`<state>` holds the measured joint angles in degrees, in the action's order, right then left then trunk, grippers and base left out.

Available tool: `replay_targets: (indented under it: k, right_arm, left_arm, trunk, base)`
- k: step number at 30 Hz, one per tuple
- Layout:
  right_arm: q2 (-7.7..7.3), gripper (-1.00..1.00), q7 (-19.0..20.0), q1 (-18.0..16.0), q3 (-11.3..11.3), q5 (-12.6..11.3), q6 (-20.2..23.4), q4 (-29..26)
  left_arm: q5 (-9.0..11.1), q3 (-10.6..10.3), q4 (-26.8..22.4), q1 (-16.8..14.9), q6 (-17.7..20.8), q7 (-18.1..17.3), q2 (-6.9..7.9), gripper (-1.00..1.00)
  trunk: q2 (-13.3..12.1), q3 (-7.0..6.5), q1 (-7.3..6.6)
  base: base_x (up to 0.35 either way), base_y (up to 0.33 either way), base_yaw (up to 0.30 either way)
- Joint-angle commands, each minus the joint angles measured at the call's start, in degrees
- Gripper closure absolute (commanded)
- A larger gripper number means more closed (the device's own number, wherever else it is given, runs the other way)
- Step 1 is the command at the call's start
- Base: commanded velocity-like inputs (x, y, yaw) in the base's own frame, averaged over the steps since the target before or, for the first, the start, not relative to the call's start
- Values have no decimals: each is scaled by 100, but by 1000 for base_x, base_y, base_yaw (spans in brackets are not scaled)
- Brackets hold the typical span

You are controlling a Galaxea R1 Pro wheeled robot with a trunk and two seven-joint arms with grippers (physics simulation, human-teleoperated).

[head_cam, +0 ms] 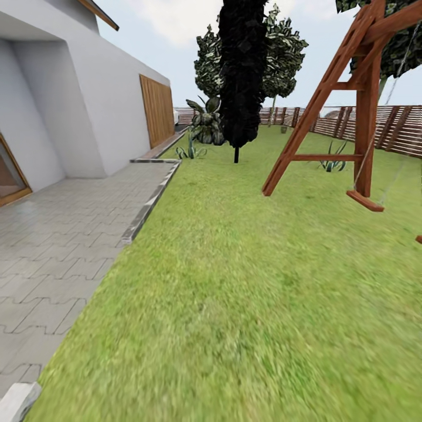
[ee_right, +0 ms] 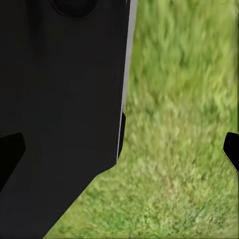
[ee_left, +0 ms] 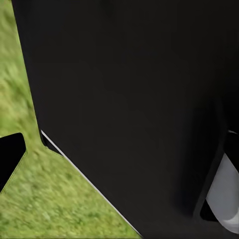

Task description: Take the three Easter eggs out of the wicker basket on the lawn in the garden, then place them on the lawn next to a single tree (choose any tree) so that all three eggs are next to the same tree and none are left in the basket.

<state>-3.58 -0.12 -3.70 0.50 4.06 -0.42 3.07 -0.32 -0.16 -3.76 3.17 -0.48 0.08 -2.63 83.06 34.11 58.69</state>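
the lawn (head_cam: 246, 293) runs from the paved path (head_cam: 53, 246) to a dark conifer (head_cam: 241, 70) and wooden swing frame (head_cam: 346, 99); both jaws' state: cannot tell.

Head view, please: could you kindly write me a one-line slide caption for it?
Garden seen in transit: lawn between a paved patio and wooden swing frame, dark columnar conifer ahead, slat fence behind.

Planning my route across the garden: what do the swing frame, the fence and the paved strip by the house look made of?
Swing frame: reddish-brown stained timber beams, by the look. Fence: brown horizontal wooden slats. Paved strip: grey interlocking pavers, probably concrete or stone, with a lighter kerb against the lawn.
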Motion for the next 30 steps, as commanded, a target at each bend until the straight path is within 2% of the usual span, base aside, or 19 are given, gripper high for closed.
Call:
replay_targets:
  k: [1,13,21,30]
  right_arm:
    - [2,-100,-6,-8,4,43,-3,16]
    - [6,-100,-23,-8,8,43,-4,15]
    - [5,-100,0,-8,3,41,-10,18]
    - [-10,-100,7,-8,0,31,-11,10]
  left_arm:
    - [-3,-1,-11,6,-5,1,0,-100]
    - [-3,-1,-11,7,-7,1,0,-100]
    - [-3,-1,-11,5,-11,1,0,-100]
    - [5,8,-11,5,-14,1,0,-100]
  trunk:
    - [2,4,3]
    - [2,4,3]
    - [2,4,3]
    - [2,4,3]
  base:
    - [332,0,-19]
    - [332,0,-6]
    - [317,0,-187]
    - [37,0,-15]
